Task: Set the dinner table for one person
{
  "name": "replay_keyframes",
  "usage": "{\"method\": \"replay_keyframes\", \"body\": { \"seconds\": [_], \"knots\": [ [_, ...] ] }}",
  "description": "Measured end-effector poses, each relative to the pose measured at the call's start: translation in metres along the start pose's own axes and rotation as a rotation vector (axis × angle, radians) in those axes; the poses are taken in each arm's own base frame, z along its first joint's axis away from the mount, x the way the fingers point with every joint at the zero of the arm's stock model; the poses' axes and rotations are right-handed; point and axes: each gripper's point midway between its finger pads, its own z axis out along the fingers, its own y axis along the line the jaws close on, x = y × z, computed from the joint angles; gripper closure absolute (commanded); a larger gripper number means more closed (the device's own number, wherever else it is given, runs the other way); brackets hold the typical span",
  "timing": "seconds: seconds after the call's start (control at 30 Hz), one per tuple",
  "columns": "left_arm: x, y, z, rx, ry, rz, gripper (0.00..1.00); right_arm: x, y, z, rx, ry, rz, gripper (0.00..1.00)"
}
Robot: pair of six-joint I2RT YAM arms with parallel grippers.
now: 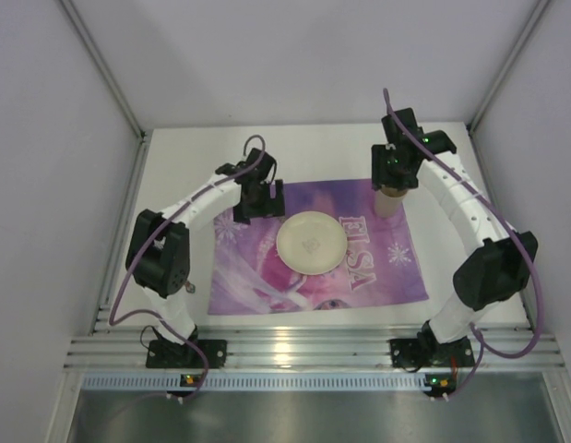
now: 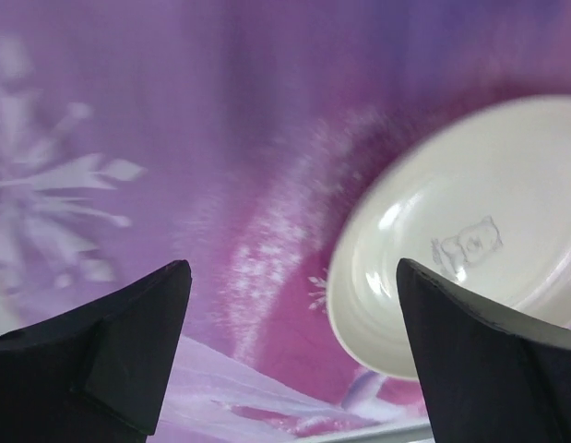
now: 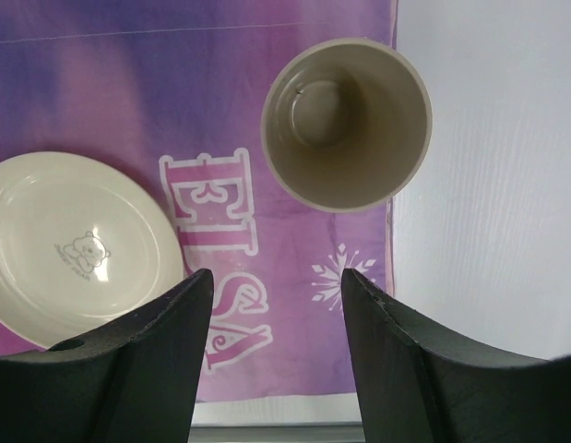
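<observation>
The left gripper (image 2: pixel 292 268) has its two dark fingers spread wide with nothing between them. It hangs over the left part of a purple picture placemat (image 1: pixel 248 268) printed with white snowflakes and the word "ELSA". It touches neither the mat nor the round cream plate (image 2: pixel 469 231), which lies just to the right of its fingers. The right gripper (image 3: pixel 277 274) is also released: its fingers stand apart, only the mat shows in the gap, and it holds nothing. It hovers over a beige round cup (image 3: pixel 346 125) that stands upright, mouth up, at the far right corner of the placemat, right against the mat's edge.

The plate, with a small bear mark in its centre, lies flat near the middle of the placemat, well apart from the cup.

Everything rests on the dinner table (image 1: pixel 174 166) — a plain white matte rectangular top that fills the floor of a booth with pale grey walls (image 1: pixel 294 55) on three sides. A ribbed aluminium rail (image 1: pixel 285 351) runs along its near edge, where both arm bases are bolted.

In the top view the table's longer side appears to run left to right, parallel with the rail. The placemat lies the same way, slightly skewed — its lettering reads from the far side toward the near edge.
</observation>
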Motion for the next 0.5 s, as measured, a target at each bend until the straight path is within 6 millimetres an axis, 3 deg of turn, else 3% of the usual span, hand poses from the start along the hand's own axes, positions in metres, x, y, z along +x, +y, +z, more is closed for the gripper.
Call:
{"method": "replay_keyframes", "body": {
  "seconds": [0.13, 0.23, 0.3, 0.43, 0.5],
  "knots": [
    [-0.045, 0.031, -0.033, -0.241, -0.173, -0.095, 0.02, -0.001, 0.0, -0.002, -0.003, -0.007, 0.001, 0.41],
    [-0.054, 0.068, -0.047, -0.385, -0.233, -0.196, 0.02, -0.003, 0.0, -0.003, -0.005, -0.016, 0.003, 0.41],
    [-0.043, 0.102, -0.048, -0.454, -0.221, -0.279, 0.02, -0.003, 0.001, -0.004, -0.01, -0.017, 0.003, 0.41],
    [0.004, 0.191, -0.057, -0.605, -0.136, -0.49, 0.02, -0.003, 0.002, -0.003, -0.018, -0.021, 0.004, 0.41],
    [0.026, 0.22, -0.067, -0.657, -0.111, -0.576, 0.02, -0.002, 0.003, -0.002, -0.023, -0.018, 0.004, 0.41]
  ]
}}
